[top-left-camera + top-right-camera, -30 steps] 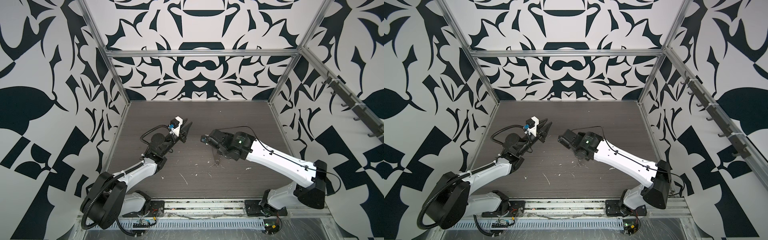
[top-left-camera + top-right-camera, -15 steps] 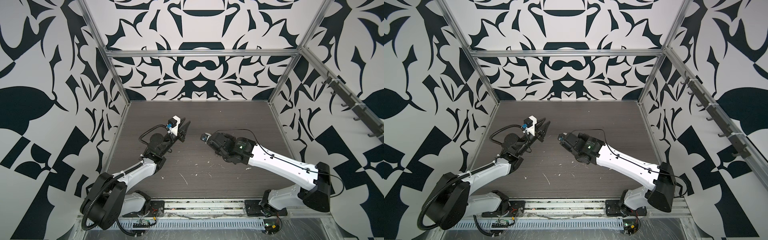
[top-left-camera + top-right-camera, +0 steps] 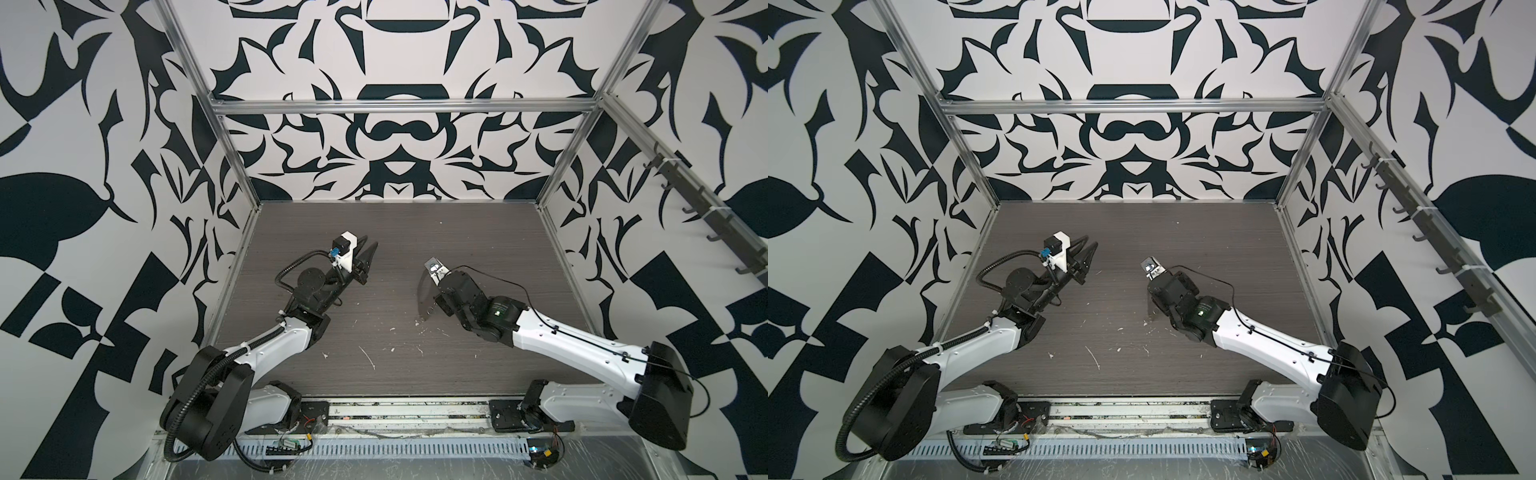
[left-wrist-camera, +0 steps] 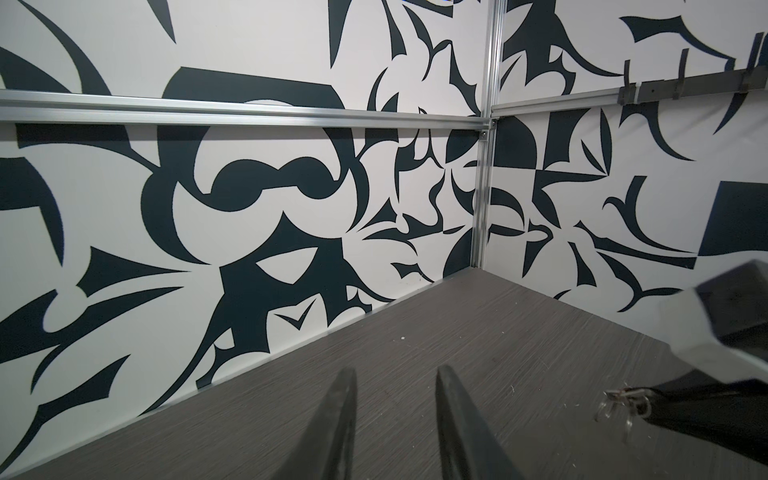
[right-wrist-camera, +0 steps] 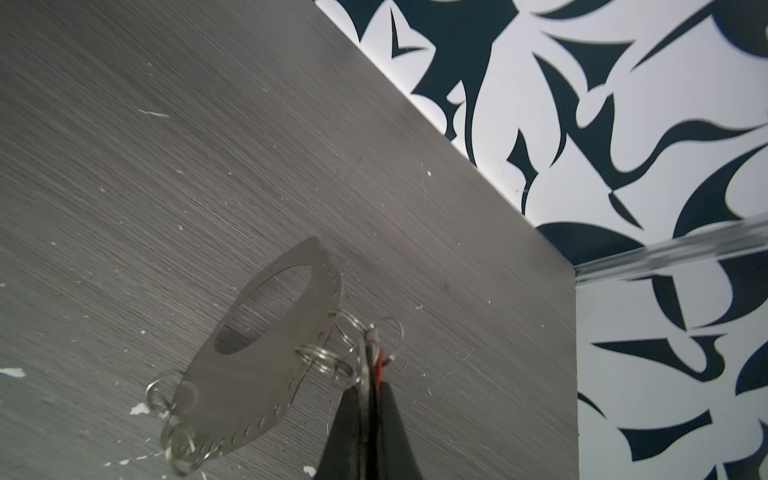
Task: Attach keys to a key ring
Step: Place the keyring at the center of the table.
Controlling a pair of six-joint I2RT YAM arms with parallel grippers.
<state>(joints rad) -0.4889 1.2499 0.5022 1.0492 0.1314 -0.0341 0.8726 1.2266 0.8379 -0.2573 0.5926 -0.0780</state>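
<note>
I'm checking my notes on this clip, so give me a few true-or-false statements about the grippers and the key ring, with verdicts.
1. The left gripper is open with nothing between its fingers. True.
2. The right gripper is open. False: it is shut on the keys.
3. The key ring lies flat on the table. False: it is up on edge in the right gripper.
4. White scraps lie on the table. True.

Both top views overlook the whole table (image 3: pixel 457 232); wrist views skim it past left claw (image 4: pixel 397 372) and right claw (image 5: pixel 372 386).
</note>
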